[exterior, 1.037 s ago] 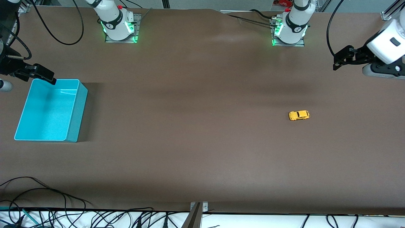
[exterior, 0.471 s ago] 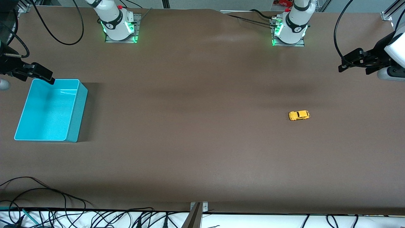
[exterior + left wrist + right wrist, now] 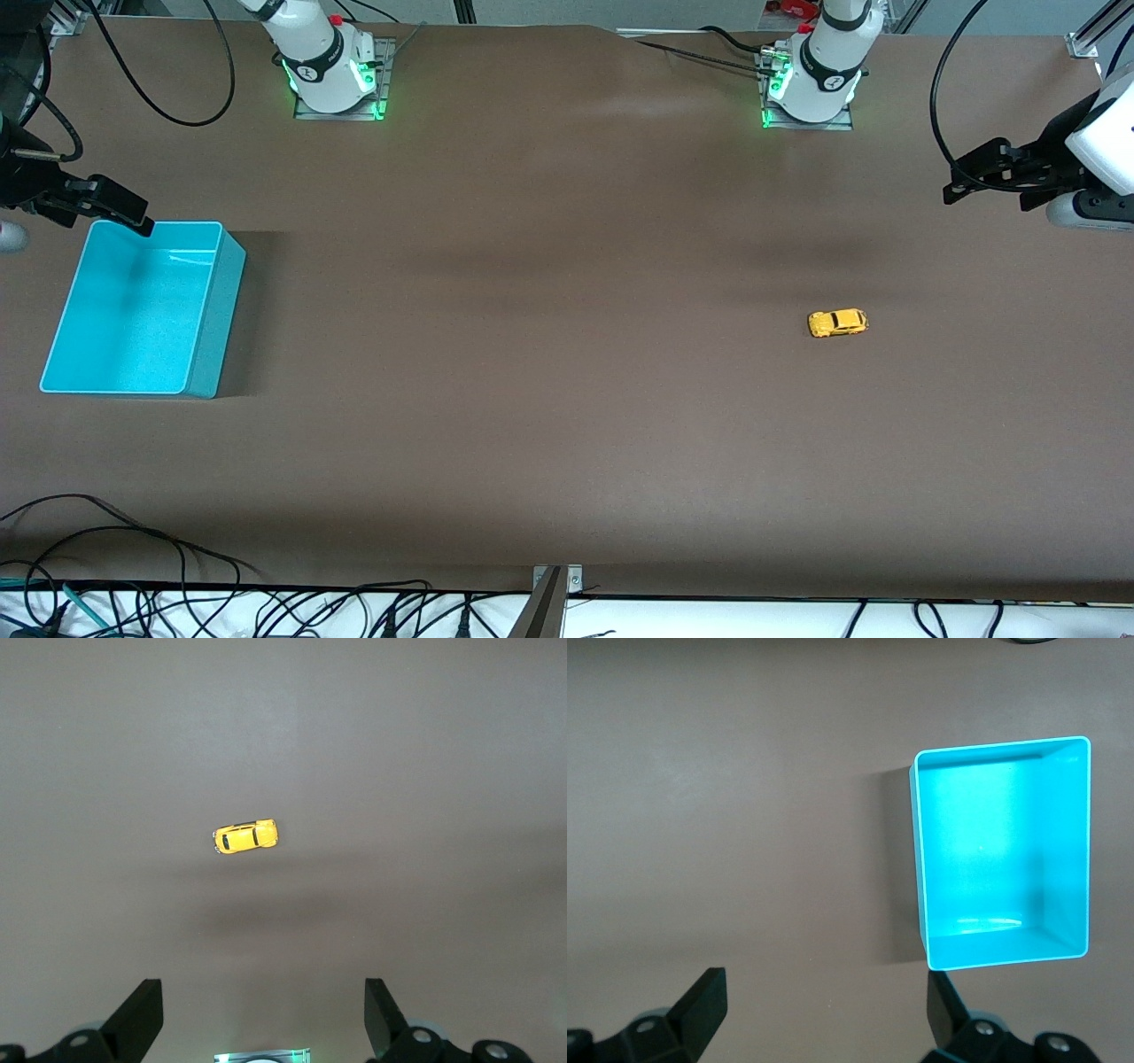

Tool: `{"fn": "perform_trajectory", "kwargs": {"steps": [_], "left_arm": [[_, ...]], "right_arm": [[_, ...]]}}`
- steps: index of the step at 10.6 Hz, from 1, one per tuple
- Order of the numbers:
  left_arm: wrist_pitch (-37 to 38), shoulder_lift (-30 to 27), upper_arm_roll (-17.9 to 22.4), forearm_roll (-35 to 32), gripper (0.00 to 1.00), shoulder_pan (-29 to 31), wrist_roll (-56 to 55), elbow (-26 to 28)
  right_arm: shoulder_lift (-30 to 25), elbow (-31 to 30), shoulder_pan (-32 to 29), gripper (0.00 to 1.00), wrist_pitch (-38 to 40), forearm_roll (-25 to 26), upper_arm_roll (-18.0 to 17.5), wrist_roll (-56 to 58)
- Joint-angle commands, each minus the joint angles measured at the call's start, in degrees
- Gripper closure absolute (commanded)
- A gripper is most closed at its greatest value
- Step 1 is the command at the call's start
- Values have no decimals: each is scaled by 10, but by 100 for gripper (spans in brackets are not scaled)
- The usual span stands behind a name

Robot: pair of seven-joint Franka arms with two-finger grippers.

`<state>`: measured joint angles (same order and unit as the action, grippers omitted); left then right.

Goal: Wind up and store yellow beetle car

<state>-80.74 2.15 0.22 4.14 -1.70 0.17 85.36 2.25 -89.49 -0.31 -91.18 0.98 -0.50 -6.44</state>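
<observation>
Both grippers wide open, empty. Car (image 3: 837, 323) on table, ahead of left gripper (image 3: 264, 1019), long axis across jaws; left gripper nearer. Right gripper (image 3: 824, 1014) waits beside bin (image 3: 921, 859).

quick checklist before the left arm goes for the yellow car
1. Yellow car upright on its wheels, on the table: ok.
2. Nothing beside the car to block a grasp: ok.
3. Left gripper open and holding nothing: ok.
4. Left gripper over the car: not ok, it hangs toward the left arm's end of the table.
5. Turquoise bin holds nothing: ok.
6. Right gripper open, waiting by the bin: ok.
</observation>
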Motion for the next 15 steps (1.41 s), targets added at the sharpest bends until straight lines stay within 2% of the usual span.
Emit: {"fn": "perform_trajectory", "kwargs": {"steps": [1, 9, 12, 15], "left_arm": [[6, 7, -2, -15, 0, -2, -3, -18], [6, 7, -3, -16, 0, -2, -3, -18], [6, 7, -13, -54, 0, -14, -2, -18], [6, 8, -12, -55, 0, -14, -3, -18]], "right_arm": [[-2, 8, -1, 0, 8, -6, -1, 7], [-2, 8, -1, 0, 5, -6, -1, 7], [-2, 8, -1, 0, 4, -6, -1, 7], [-2, 8, -1, 0, 3, -6, -1, 7]]}}
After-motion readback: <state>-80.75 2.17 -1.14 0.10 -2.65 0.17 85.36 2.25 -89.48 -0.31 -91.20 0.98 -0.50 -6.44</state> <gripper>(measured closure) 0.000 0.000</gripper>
